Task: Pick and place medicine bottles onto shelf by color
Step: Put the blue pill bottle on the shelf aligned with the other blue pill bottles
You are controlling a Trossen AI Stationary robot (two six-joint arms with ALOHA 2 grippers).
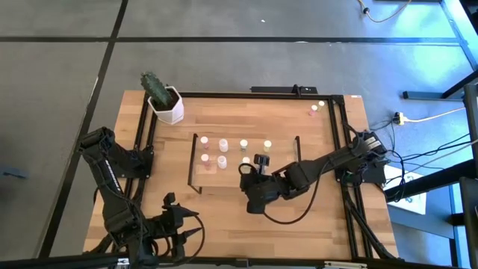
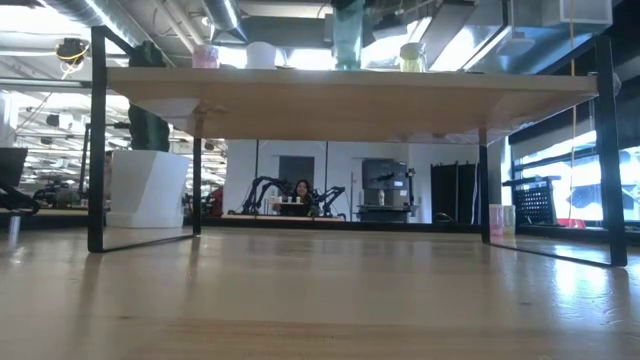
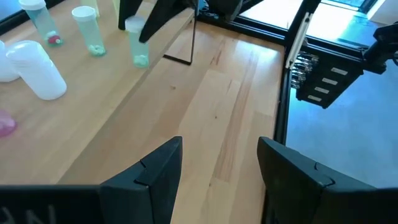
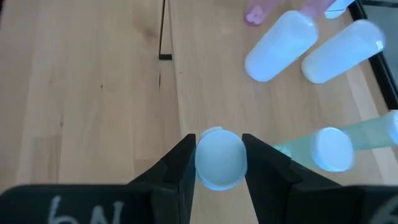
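Pale-capped green medicine bottle (image 4: 219, 158) sits clamped in the right gripper (image 4: 219, 163) above the light-wood shelf (image 1: 284, 153); the left gripper (image 3: 219, 171) waits open near the table's front edge.

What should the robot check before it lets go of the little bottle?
1. Right gripper pinching the bottle by its cap: ok.
2. Bottle over the shelf, not the table: ok.
3. Bottle bottom touching the board: cannot tell.
4. Gap to the nearest green bottle: clear, ok.
5. Left gripper open, parked at the table's front, out of the way: ok.
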